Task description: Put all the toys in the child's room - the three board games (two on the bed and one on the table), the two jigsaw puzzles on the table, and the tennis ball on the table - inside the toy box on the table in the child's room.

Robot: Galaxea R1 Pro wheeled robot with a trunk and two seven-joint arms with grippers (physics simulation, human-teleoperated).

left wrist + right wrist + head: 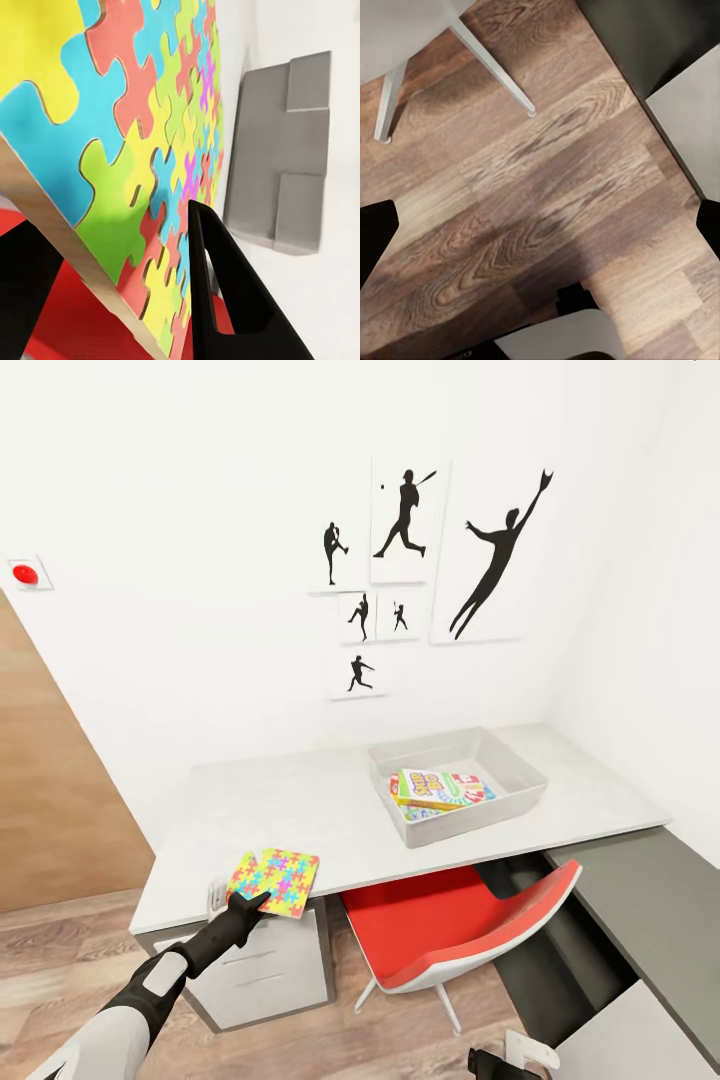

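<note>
Left tool (pixel 252 905) clamped on jigsaw puzzle (pixel 275 881) at the surface (pixel 300 810) front edge, well left of toy box (pixel 520 796) holding board games (pixel 440 790). Right tool (pixel 500 1063): state unclear, above wood floor (pixel 540 217).

Child's room: baseball silhouettes (pixel 405 515), desk (pixel 300 800).

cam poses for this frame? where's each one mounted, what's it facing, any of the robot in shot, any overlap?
Head: high, looking down over the desk, toy box and red chair; left arm shows.
Left wrist: at the left end effector, close on the puzzle it grips.
Right wrist: hangs low, facing the floor and chair legs; right end effector fingertips at the edges.
Shared: puzzle in head and left wrist views.
</note>
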